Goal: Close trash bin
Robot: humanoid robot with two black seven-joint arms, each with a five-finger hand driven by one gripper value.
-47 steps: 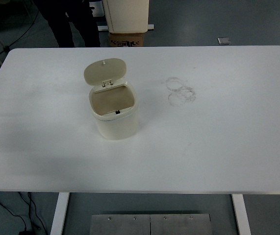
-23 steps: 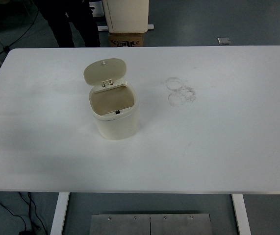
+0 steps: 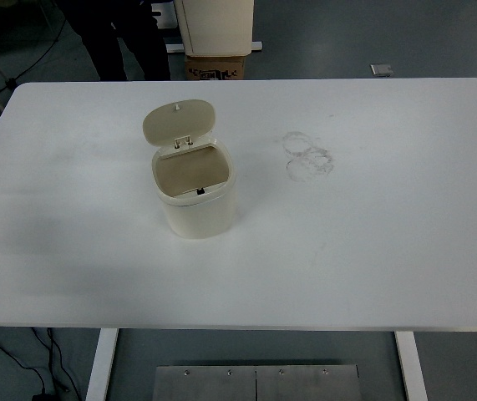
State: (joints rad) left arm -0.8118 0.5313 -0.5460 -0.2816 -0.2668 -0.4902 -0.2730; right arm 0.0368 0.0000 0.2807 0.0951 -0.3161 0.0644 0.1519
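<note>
A small cream trash bin (image 3: 198, 209) stands upright on the white table (image 3: 372, 251), left of the middle. Its hinged lid (image 3: 179, 120) is open and stands up at the bin's far side, showing the bin's inside. Only a bit of my left hand shows in the head view, at the left edge.
Faint ring-shaped smudges (image 3: 307, 155) mark the table right of the bin. A person's dark legs (image 3: 121, 38) stand beyond the far edge at top left. A cream bin on a cardboard box (image 3: 215, 42) sits on the floor behind the table.
</note>
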